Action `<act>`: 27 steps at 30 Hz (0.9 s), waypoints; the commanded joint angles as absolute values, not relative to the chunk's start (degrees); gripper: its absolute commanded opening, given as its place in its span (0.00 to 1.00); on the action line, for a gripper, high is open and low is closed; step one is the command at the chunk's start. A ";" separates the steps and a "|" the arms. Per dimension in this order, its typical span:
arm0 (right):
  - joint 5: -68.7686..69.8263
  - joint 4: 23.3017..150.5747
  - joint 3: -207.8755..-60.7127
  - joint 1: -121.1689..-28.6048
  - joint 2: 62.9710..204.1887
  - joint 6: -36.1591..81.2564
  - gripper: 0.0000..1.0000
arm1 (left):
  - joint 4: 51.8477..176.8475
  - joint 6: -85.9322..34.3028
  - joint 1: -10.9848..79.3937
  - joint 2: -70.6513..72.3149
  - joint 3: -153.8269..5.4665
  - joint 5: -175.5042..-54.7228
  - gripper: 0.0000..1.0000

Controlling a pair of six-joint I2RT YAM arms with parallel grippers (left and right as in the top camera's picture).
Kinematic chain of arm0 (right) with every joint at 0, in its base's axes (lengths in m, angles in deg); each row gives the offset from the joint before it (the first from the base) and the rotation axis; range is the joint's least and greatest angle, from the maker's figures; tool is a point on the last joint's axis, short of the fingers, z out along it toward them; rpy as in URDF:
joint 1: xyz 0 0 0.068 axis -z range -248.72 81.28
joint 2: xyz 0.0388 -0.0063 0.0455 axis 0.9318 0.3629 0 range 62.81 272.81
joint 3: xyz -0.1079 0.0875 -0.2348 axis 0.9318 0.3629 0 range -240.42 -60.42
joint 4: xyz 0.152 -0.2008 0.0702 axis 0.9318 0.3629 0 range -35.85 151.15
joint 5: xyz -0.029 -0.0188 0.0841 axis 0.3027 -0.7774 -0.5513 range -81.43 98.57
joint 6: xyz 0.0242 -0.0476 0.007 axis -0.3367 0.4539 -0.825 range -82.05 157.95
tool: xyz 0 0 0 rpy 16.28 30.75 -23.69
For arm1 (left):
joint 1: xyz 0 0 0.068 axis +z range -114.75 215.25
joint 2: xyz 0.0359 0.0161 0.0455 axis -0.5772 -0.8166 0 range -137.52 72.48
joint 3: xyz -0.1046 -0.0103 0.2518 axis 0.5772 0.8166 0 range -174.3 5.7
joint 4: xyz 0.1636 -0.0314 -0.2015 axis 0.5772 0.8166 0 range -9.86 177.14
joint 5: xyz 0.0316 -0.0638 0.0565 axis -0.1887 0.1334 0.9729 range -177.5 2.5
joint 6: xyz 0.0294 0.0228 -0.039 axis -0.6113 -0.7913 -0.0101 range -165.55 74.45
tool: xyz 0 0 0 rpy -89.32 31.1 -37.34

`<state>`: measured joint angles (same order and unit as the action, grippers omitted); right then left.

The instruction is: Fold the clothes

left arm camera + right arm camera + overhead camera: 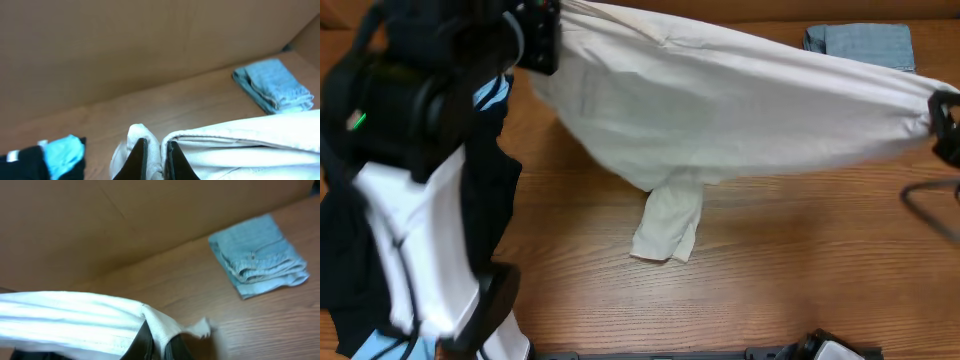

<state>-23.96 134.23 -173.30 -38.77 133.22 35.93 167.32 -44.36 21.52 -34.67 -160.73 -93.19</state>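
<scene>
Left gripper: your left gripper (156, 146) is pinched narrow on one end of the khaki shorts (720, 100), at the far left.
Right gripper: your right gripper (160, 344) is closed tight on the other end of the same shorts, at the right edge.
Khaki shorts: you have them stretched between both grippers and raised above the table (800, 260), sagging in the middle.
Pocket lining (667, 225): it hangs down from the sag; you cannot tell whether its tip touches the wood.
Pale denim shorts (860, 45): folded, at the far right.
Black garment (340, 250): heaped at the left, partly under your left arm.
Light-blue shirt (492, 93): it peeks out beside the black garment.
</scene>
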 commanded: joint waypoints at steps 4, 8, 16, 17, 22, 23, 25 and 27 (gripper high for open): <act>-14.32 136.26 -174.19 -37.15 122.49 36.25 0.04 | 167.06 -44.23 23.99 -20.97 -162.57 -85.41 0.04; -13.12 138.27 -174.17 -37.15 118.58 36.25 0.04 | 167.69 -44.25 23.99 -17.87 -162.57 -85.41 0.04; -12.97 139.89 -173.52 -37.15 119.47 36.27 0.04 | 172.04 -44.27 23.99 -22.11 -162.29 -85.26 0.04; -13.23 139.71 -173.34 -37.15 120.08 36.27 0.04 | 172.61 -44.25 23.99 -23.48 -162.29 -84.95 0.04; -17.91 135.43 -170.43 -37.15 125.39 36.30 0.04 | 173.88 -44.25 23.99 -32.97 -162.29 -82.85 0.04; -18.45 134.49 -169.58 -37.15 126.71 36.32 0.04 | 173.85 -44.25 23.99 -34.96 -162.29 -82.57 0.04; -18.56 131.84 -166.87 -37.28 130.29 36.30 0.04 | 173.48 -44.23 23.99 -39.96 -162.29 -82.13 0.04; -18.61 129.81 -164.45 -37.83 133.94 36.30 0.04 | 172.72 -44.19 23.99 -44.01 -162.29 -82.15 0.04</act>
<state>-24.66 132.11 -168.31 -38.53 127.65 36.03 174.07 -44.36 22.19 -38.92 -162.18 -91.20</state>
